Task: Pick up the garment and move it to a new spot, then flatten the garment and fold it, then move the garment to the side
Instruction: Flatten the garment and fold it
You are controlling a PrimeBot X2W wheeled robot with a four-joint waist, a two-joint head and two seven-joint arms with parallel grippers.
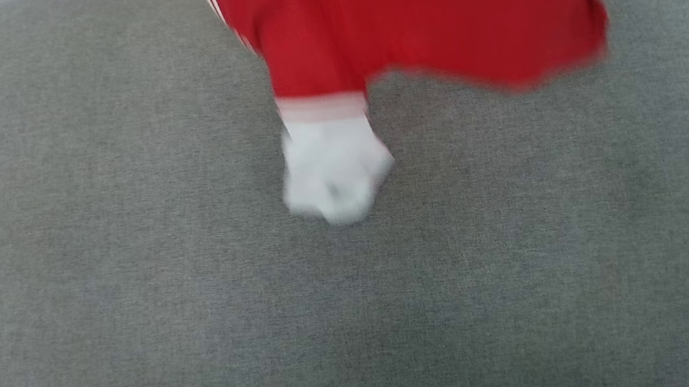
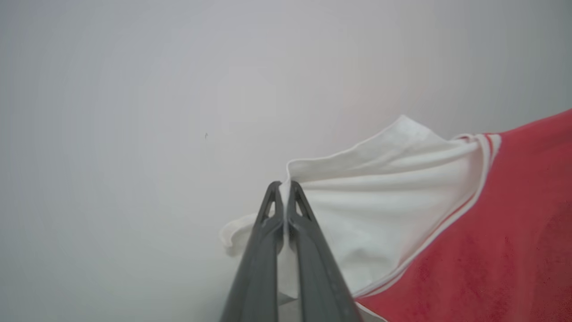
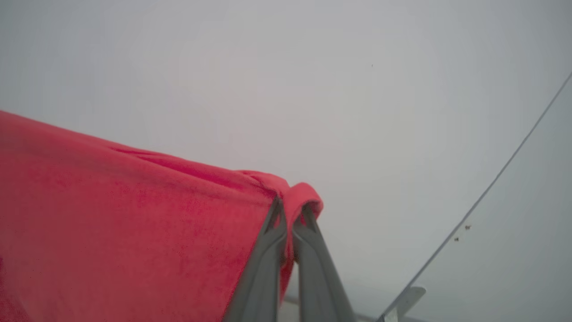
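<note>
The grey cushion (image 1: 129, 307) lies well below both grippers. The shirt (image 1: 426, 10) hangs in the air between the 2 grippers, clear of the cushion. 1 loose white sleeve (image 1: 334, 168) dangles lowest and is blurred, so it is probably swinging. The left gripper (image 2: 284, 187) is clenched on the thin edge of a white sleeve, and the cloth spreads to the right of its fingers. The right gripper (image 3: 290, 209) is clenched on a small red fold, with the body of the shirt to its left. Both pinches look shallow, so a quick move could pull either edge free. The dangling sleeve could also tuck under the shirt on landing and spoil the flattening.
</note>
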